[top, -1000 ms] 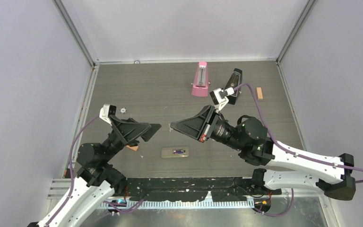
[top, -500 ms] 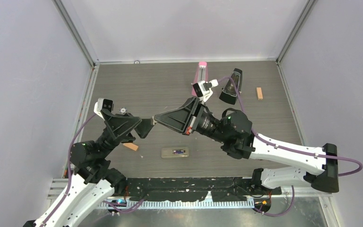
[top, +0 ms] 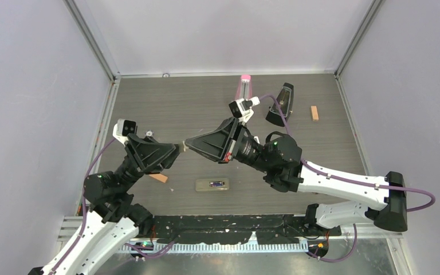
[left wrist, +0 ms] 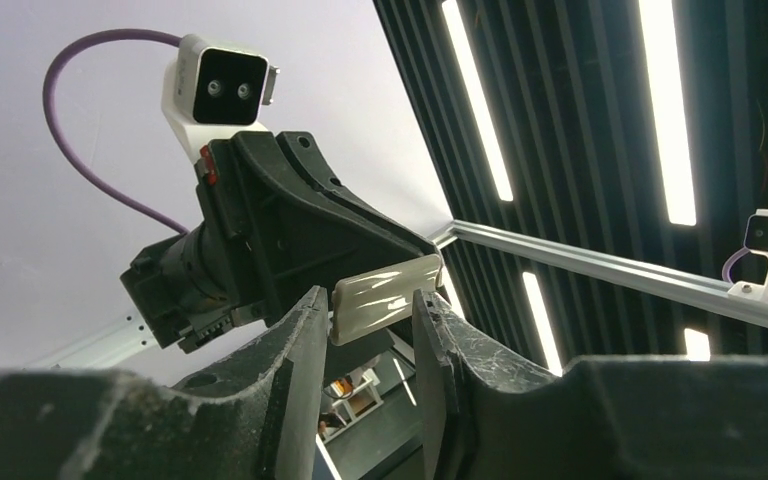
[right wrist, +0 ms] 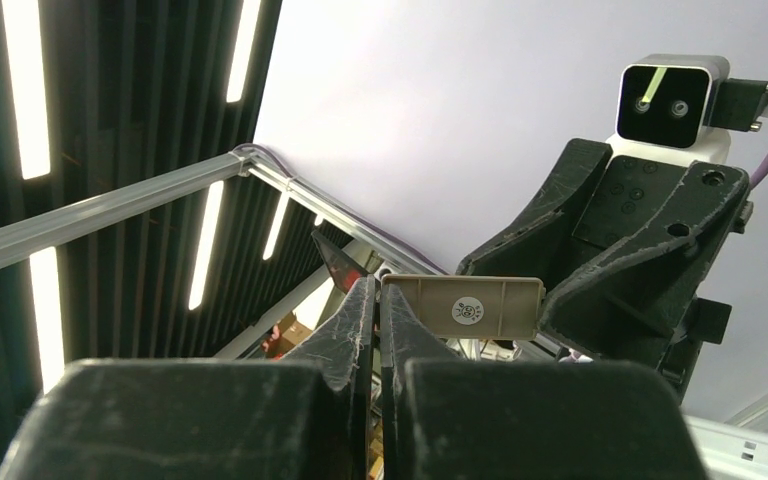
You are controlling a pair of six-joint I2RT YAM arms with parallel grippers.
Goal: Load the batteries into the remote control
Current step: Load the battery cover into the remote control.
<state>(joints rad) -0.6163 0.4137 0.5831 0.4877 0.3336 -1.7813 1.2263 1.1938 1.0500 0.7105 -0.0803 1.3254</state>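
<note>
Both arms are up off the tabletop (top: pixel 172 109) and meet tip to tip in mid-air, left of centre.

Right fingers (right wrist: pixel 355 320): fully closed, pinching the edge of a thin flat beige plate (right wrist: pixel 465 307). It's rectangular, matte plastic, with rounded corners and a small round white sticker on the face you see from the right wrist. The plate sticks out sideways from the fingertips.

Left fingers (left wrist: pixel 300 350): only a narrow gap, one black scuffed pad on each side of the plate's other end. The plate's glossy face catches the ceiling lights there. You can't tell from the left wrist view whether the pads actually press on it or just flank it.

The remote control (top: pixel 212 185) is not in either arm. It lies flat on the dark wood-grain tabletop near the front edge, between the two arm bases, grey-beige back up, long axis left-right. A small bluish-purple battery (top: pixel 213 184) shows in a recess in that back; it's too small for more detail.

Elsewhere on the tabletop:
- an orange block (top: pixel 159 177) just left of the remote control, beside the left arm
- a second orange block (top: pixel 314 113) far right
- a pink wedge-shaped object (top: pixel 244 86) and a black wedge-shaped object (top: pixel 285 98) at the back, partly hidden by the right wrist camera
</note>
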